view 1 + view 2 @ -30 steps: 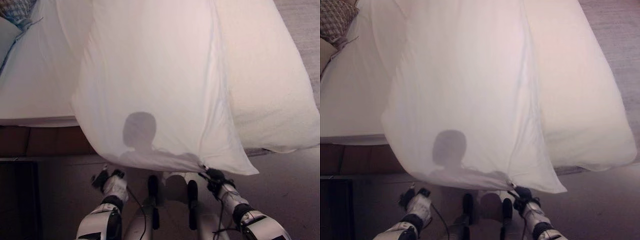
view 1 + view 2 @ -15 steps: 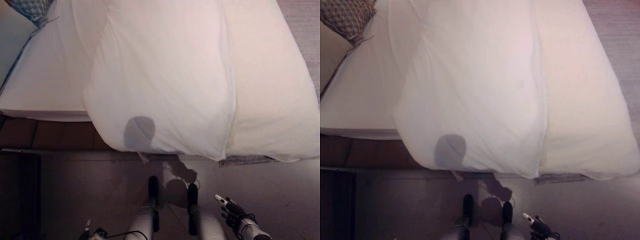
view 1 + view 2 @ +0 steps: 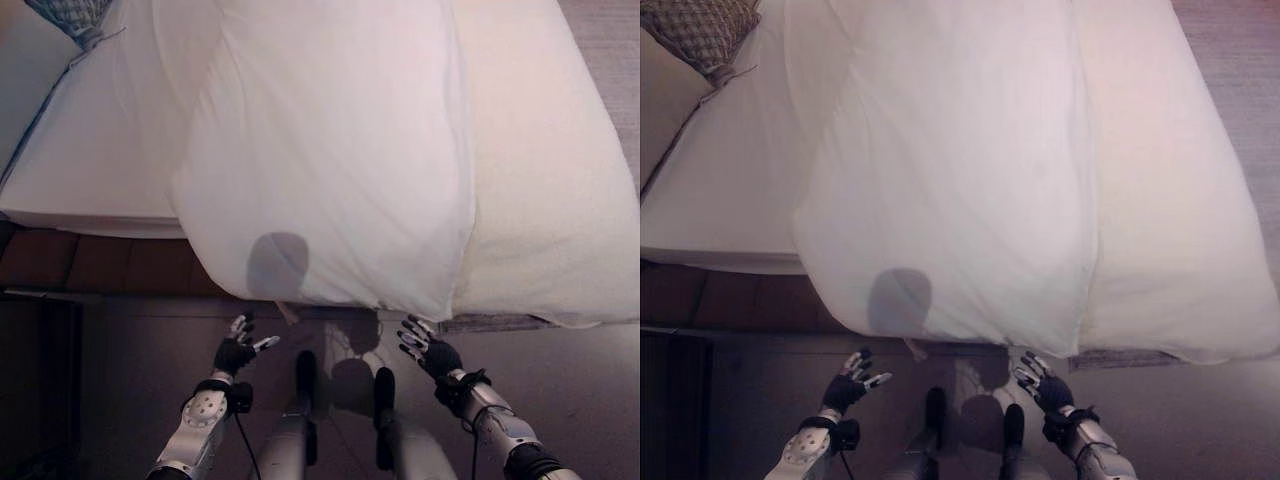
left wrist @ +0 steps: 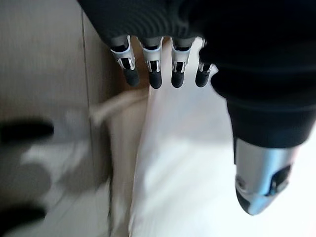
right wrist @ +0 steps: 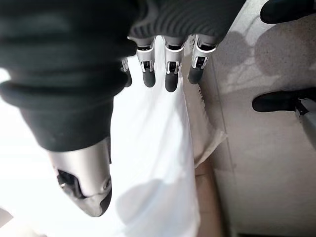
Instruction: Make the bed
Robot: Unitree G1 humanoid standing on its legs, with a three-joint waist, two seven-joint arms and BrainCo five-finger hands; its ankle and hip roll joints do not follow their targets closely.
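Note:
A white duvet [image 3: 330,160] lies over the bed [image 3: 90,160], its near end hanging past the bed's long side. Both hands are raised below that hanging edge, apart from the cloth. My left hand [image 3: 237,352] is open with spread fingers [image 4: 154,74], under the duvet's near left part. My right hand [image 3: 430,352] is open too, fingers [image 5: 170,74] straight, just below the duvet's near right corner [image 3: 430,305]. Neither hand holds anything.
A patterned cushion [image 3: 700,30] lies at the bed's far left corner. A white cover [image 3: 560,220] drapes the bed's right side. The dark wooden bed frame [image 3: 90,265] shows under the mattress at left. Grey floor [image 3: 580,350] lies in front, carpet [image 3: 610,60] at right.
A second ago my right hand held the duvet's near edge lifted. It let go, the edge dropped onto the bed's long side, the hands sank low, and now rise open below it.

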